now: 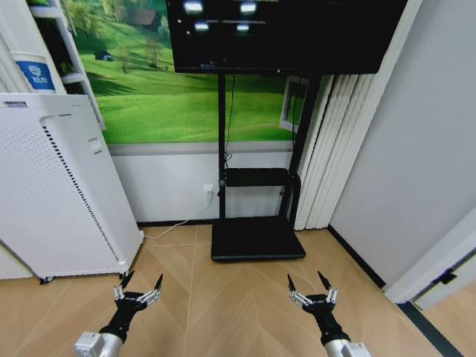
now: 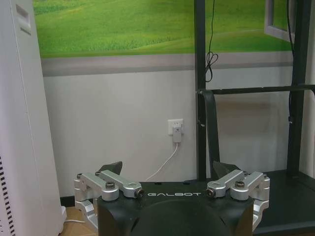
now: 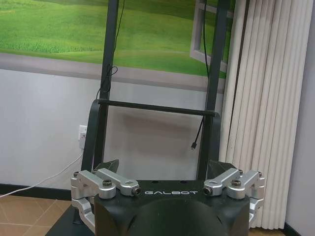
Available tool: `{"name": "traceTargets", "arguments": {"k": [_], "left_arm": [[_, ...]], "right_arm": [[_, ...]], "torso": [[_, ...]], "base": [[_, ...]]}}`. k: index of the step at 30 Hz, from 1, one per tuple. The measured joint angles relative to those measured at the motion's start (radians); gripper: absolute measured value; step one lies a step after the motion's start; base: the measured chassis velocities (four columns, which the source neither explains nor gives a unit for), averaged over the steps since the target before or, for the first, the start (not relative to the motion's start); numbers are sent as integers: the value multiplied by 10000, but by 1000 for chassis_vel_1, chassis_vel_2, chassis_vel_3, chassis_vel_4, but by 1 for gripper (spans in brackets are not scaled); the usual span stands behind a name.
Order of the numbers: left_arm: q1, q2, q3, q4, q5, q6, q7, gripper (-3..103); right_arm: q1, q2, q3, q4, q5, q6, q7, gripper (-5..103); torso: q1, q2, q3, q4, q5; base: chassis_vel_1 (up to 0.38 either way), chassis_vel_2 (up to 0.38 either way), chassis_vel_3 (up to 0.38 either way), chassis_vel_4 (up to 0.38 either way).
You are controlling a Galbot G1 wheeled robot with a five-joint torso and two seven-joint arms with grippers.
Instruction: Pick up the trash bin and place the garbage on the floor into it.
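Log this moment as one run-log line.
left gripper: open, low over floor | right gripper: open, low | facing TV stand

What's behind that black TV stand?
Behind the black TV stand are a white wall with a power outlet, a green meadow mural and hanging cables. The stand's base hides the floor beneath.

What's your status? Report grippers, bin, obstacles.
Left gripper open, empty, low over floor. Right gripper same. TV stand and white appliance ahead.
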Motion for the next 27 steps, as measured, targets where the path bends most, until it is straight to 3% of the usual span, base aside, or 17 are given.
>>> {"name": "traceTargets", "arguments": {"k": [27], "left_arm": [[0, 0, 0, 0, 0, 0, 0, 100]], "right_arm": [[0, 0, 0, 0, 0, 0, 0, 100]], "torso": [[-23, -54, -37, 0, 0]], "base": [[-15, -18, -11, -12]]}}
